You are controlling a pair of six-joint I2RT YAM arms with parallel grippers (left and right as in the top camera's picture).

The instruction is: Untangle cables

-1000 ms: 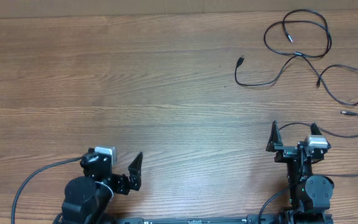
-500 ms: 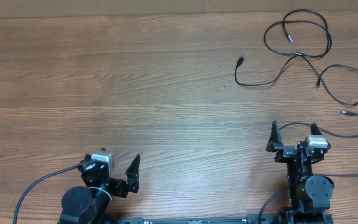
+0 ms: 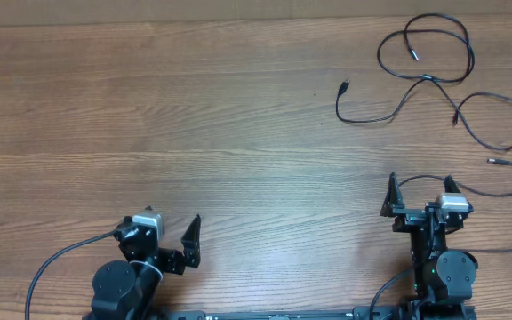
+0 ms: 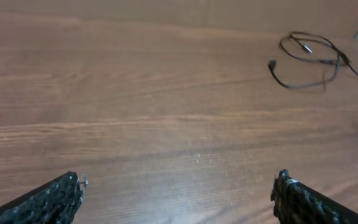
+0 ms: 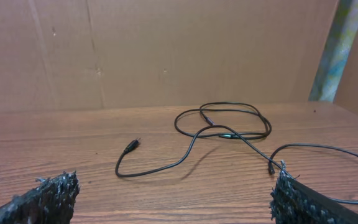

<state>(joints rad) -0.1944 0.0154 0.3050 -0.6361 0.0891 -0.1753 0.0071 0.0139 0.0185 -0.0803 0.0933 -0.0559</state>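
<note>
Cables [image 3: 425, 78] strung diagonally (far loop to near-right), leftmost plug [image 3: 345, 86] pointing away

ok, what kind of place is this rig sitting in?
Probably a lab or workshop test bench, not a home. A bare wood-grain tabletop has plain brown cardboard sheeting standing behind it as a backdrop, and the only items laid out are loose thin black cables with small plug ends.

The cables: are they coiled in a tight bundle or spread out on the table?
Spread out. The cables lie in loose open loops on the wooden table, crossing one another in places.
</note>
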